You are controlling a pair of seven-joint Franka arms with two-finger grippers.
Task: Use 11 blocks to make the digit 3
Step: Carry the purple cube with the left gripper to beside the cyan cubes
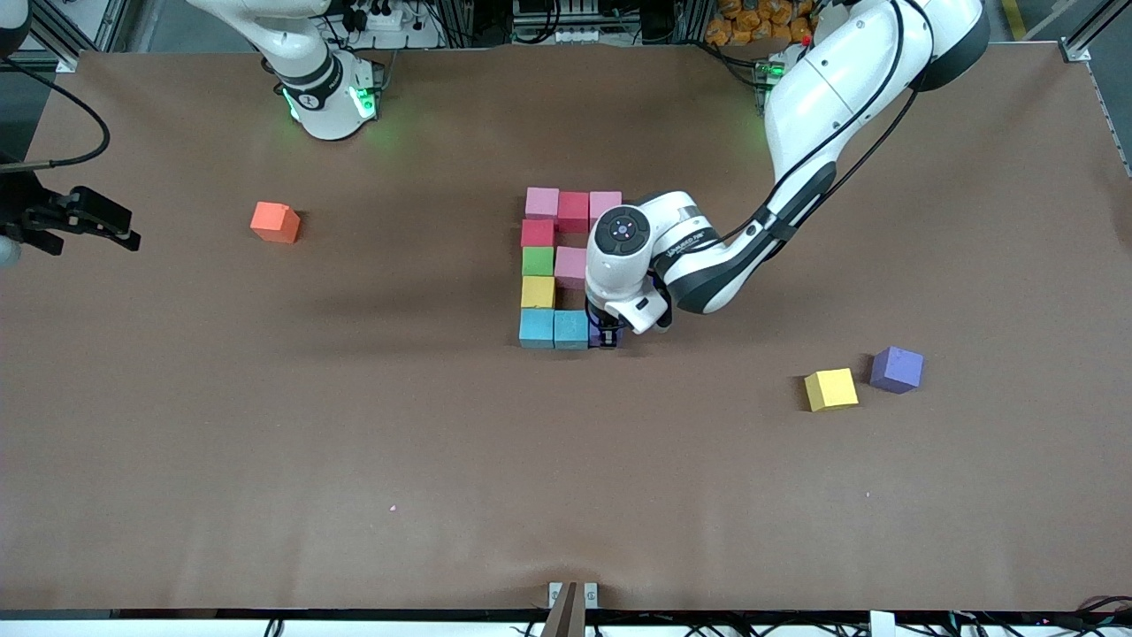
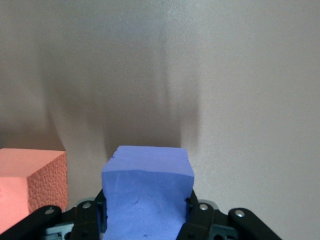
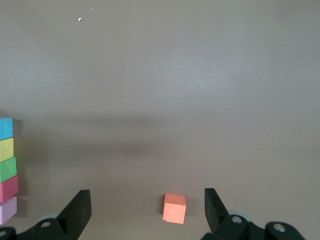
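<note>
The counter [image 1: 354,460] lies bare along the edge nearest the front camera. Mid-counter, the block figure [image 1: 555,265] and the left arm [image 1: 707,257] above it probably block passage there.

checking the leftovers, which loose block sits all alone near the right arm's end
The orange block. It lies by itself toward the right arm's end of the table, while the loose yellow block and loose purple block sit side by side toward the left arm's end.

Brown table [image 1: 265,442]; block figure [image 1: 555,265] mid-table; loose orange [image 1: 275,222], yellow [image 1: 830,389], purple [image 1: 896,369] cubes.
</note>
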